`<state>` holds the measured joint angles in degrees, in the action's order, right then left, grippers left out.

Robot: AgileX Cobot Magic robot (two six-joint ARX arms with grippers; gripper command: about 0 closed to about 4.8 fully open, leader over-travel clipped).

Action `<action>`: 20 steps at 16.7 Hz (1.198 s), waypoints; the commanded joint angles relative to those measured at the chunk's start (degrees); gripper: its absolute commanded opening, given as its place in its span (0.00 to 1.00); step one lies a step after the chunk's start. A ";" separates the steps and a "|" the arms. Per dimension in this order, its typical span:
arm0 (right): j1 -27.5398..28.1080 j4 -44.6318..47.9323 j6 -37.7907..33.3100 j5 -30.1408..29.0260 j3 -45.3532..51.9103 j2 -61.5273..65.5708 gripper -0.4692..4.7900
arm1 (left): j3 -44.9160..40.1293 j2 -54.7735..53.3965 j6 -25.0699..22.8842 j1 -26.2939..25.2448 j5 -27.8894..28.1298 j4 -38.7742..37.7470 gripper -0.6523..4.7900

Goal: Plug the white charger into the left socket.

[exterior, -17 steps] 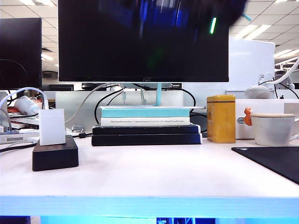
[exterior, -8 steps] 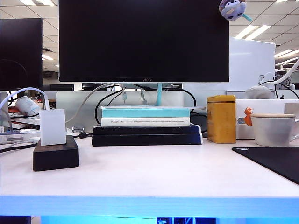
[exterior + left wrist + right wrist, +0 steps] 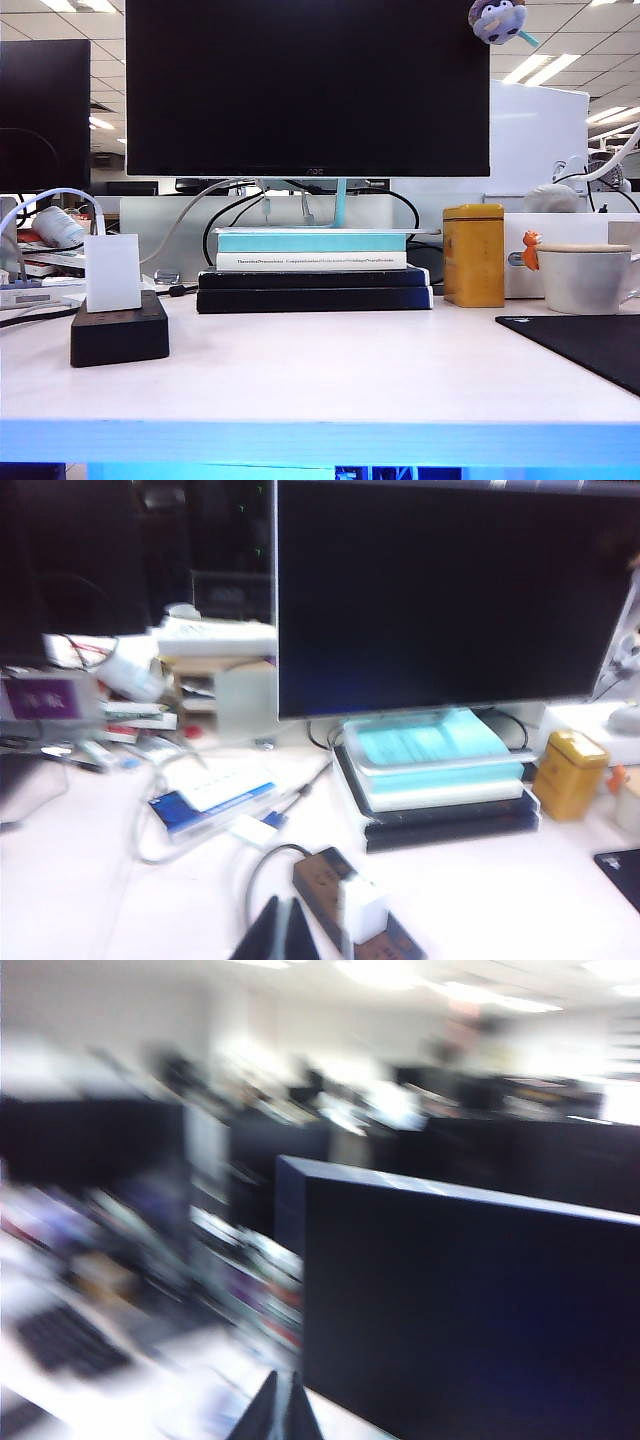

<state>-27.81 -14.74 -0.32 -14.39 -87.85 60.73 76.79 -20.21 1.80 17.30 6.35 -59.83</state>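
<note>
White glossy rectangular charger [image 3: 112, 272] standing upright, plugged into matte black box-shaped power strip [image 3: 119, 330] at lower left of exterior frame, on white tabletop [image 3: 340, 370]. Left gripper [image 3: 283, 932] clenched, empty, high above table, back from strip. Right gripper [image 3: 280, 1407] clenched, empty, facing black monitor [image 3: 470, 1310].

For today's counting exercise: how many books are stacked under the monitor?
4, as far as the exterior view shows: a teal book on top, a white one beneath it, then two black ones at the bottom. A thin tray or further book may be hidden between them.
</note>
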 commanded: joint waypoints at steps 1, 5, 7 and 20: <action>0.02 -9.68 8.59 5.84 0.11 -5.16 0.08 | -13.59 2.95 0.87 -0.11 -7.17 13.84 0.11; 0.02 -13.05 9.84 9.94 7.72 -13.16 0.08 | -34.14 2.95 3.32 -0.07 -14.21 34.42 0.11; 0.02 -10.12 9.79 11.19 17.09 -18.03 0.08 | -42.23 2.69 4.44 -0.02 -14.53 40.85 0.11; 0.04 12.02 3.26 17.33 77.37 -33.57 0.08 | -68.72 2.64 -0.57 -0.02 -14.08 55.19 0.11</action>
<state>-27.81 -3.99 3.36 2.83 -10.92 27.24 8.47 -17.58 1.93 17.37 -7.51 -6.52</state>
